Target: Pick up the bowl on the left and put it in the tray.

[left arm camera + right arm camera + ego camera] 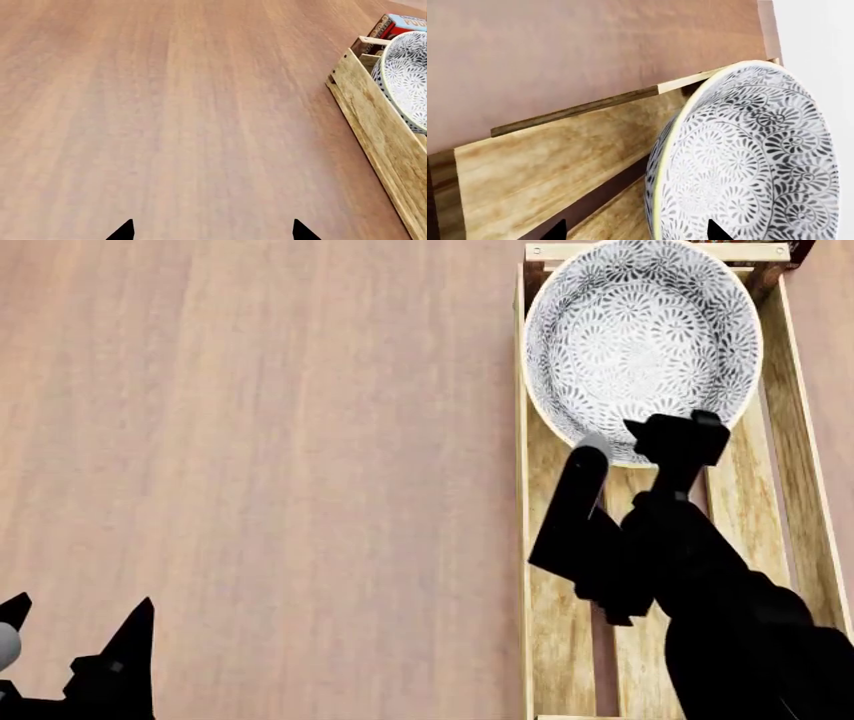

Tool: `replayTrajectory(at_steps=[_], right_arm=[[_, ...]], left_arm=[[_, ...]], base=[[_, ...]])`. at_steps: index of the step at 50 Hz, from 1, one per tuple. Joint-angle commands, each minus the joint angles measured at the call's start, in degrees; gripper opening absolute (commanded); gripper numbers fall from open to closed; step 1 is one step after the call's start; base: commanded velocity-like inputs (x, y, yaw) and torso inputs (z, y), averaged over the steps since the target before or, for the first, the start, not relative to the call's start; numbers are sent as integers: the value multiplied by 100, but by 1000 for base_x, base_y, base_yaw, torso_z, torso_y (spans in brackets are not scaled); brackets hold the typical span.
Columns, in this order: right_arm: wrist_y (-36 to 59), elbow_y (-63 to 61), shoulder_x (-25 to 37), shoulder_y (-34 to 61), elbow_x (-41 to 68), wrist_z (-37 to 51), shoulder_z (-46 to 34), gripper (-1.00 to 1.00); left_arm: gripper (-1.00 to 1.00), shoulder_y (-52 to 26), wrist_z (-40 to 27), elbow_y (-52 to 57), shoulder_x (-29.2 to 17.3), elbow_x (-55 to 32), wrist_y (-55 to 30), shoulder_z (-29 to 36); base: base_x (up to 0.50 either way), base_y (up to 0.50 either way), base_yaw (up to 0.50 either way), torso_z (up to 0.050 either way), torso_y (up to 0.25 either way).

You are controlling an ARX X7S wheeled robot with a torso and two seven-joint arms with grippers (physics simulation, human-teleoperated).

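Observation:
The bowl (641,335), white with a dense grey-blue floral pattern, sits in the far end of the tray (547,570), a long light-wood crate. It leans on the crate's sides, slightly tilted. My right gripper (634,445) hangs over the tray at the bowl's near rim. In the right wrist view the gripper (637,231) is open, and the bowl's cream rim (657,200) stands between the spread fingertips with a gap on each side. My left gripper (78,615) is open over bare table at the near left, far from the tray; the left wrist view shows nothing between its fingertips (213,231).
A red and blue box (400,25) lies just beyond the tray's far end rail. The brown wooden table (267,440) stretches left of the crate. My right arm (721,620) covers the near half of the tray.

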Motion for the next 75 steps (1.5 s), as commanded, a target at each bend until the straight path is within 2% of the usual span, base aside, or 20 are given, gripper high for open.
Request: replayTrajectory(at_steps=[1,9,17,27,36,41,42,46,51,52,53,57,60,61,64,70,75], right_arm=[[177,-282,151,-64,-17,-120,2,100],[620,-1260,539,-115,41,-317,144,100],[1378,-3270,1445,-280,182,-716,418,100],[1925,-4696,2155,-292,325,-946,755,100],[1950,-5675,2766,-586,713,-678,1207,100],[1671,-6043,3034,-1149,1118,311,1708,100],[1595,-6124,3036,-1460,1265,838,1886,100],[2106,-6328,2829,-2032,1415,1949,2212,100],[1696,-6222,2383,-3513,2431,3840,3379,100],[1686,-6227,2393,-3531,2435,3847,3389,100],[1450,-6341,2331,-3951,2447,4308,3613,100],[719,-6781,2314,-4935,2635,5070,4212,100],[343,-6680,2068,-5320,2799,5359,4414,100],[324,-6535,1907,-5412,2412,5610,4273,100],[-285,-6211,1578,-5785,2665,5670,4314,100],[-1681,-5433,1019,-6457,3209,5397,4312,100],[-2260,-4640,559,-6522,3180,5122,4047,100]], left_arm=[[100,0,-24,4,-18,-15,10,9],[100,0,-32,-6,-24,-23,28,16],[100,19,-72,38,-36,-48,19,21],[100,8,-104,67,-55,-57,14,44],[100,25,-117,90,-72,-72,34,43],[100,85,-29,84,-91,-41,141,35],[100,132,20,127,-113,12,219,31],[100,174,59,124,-122,-28,326,-89],[100,311,134,72,-116,2,501,-200],[100,313,135,70,-117,4,506,-198],[100,380,185,47,-99,123,642,-203],[100,623,409,-21,-52,530,1076,-98],[100,766,543,-73,-26,684,1334,-99],[100,820,594,-118,-20,741,1430,-112],[100,977,719,-177,-21,887,1680,-145],[100,1320,1015,-541,96,1384,2353,-66],[100,1562,1206,-1095,358,1655,2942,-21]], base=[[0,0,0,0,0],[0,0,0,0,0],[0,0,0,0,0],[0,0,0,0,0],[0,0,0,0,0],[0,0,0,0,0],[0,0,0,0,0],[0,0,0,0,0],[0,0,0,0,0],[0,0,0,0,0],[0,0,0,0,0],[0,0,0,0,0],[0,0,0,0,0],[0,0,0,0,0],[0,0,0,0,0],[0,0,0,0,0],[0,0,0,0,0]])
